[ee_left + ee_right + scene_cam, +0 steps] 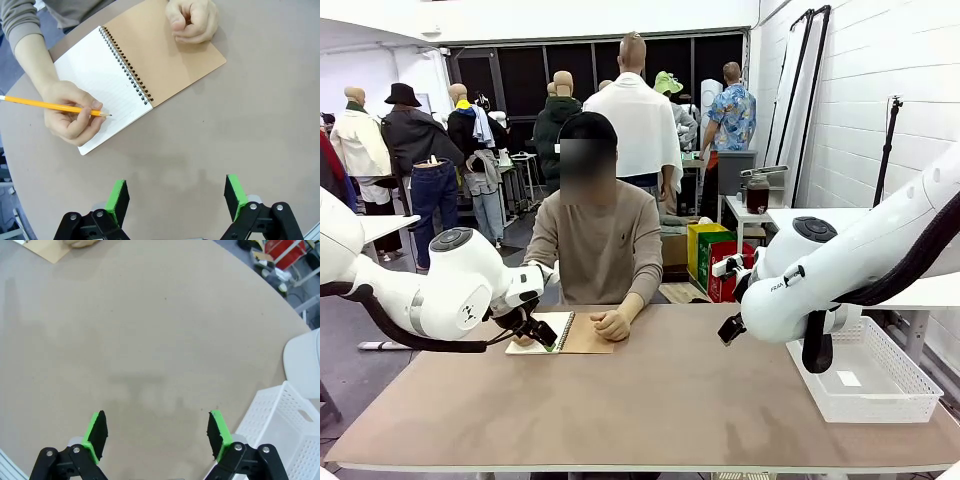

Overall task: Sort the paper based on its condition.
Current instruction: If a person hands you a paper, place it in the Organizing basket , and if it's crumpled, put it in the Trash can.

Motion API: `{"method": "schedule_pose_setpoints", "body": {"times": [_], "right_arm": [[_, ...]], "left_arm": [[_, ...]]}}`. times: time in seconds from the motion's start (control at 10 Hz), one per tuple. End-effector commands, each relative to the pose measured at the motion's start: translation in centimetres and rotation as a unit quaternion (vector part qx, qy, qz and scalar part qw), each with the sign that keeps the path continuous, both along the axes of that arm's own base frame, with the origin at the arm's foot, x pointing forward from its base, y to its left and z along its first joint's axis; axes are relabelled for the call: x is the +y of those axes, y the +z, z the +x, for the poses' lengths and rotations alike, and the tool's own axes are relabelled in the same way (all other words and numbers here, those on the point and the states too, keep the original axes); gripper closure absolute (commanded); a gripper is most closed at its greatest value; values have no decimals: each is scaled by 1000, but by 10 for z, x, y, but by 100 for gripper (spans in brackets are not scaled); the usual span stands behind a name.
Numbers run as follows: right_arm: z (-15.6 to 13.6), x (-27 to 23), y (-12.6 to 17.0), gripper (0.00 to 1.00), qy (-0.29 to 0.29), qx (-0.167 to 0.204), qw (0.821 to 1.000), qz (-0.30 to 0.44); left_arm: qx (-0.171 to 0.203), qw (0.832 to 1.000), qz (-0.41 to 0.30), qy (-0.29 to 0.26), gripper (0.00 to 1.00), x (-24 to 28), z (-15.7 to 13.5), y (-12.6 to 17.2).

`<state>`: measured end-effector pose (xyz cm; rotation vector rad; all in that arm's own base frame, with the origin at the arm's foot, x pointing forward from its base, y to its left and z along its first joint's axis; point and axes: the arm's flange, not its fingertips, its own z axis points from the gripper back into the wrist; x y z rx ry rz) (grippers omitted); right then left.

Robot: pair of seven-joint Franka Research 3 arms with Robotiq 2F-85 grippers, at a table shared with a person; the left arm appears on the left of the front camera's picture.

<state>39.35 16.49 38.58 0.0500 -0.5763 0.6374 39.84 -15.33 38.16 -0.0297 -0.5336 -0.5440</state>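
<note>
Front view: a big brown-topped table (pixel 650 400) with a white slotted plastic basket (pixel 875 408) at its right end, and a small white slip (pixel 848 379) lying on the basket's floor. At the far side there's an open spiral-bound notebook with a brown cardboard cover (pixel 165 55). The paper is its white lined page (pixel 100 85), flat, smooth and bound on the coil. A person's hand (pixel 70 120) rests on that page holding a yellow pencil (pixel 50 105), and their other hand (pixel 194 20) is fisted on the cover. The left gripper (pixel 176 194) hovers over bare table near the notebook, jaws wide, nothing in them. The right gripper (pixel 157 432) is the same, spread wide and empty, beside the basket.
</note>
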Motion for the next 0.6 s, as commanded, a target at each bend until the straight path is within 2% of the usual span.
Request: {"method": "schedule_pose_setpoints", "body": {"times": [0.0, 0.5], "right_arm": [[0, -1, 2, 0, 3, -3, 1000, -4], [0, -1, 2, 0, 3, -3, 1000, -4]], "left_arm": [[-1, 1000, 3, -2, 0, 2, -1, 3], [-1, 1000, 3, -2, 0, 2, -1, 3]]}}
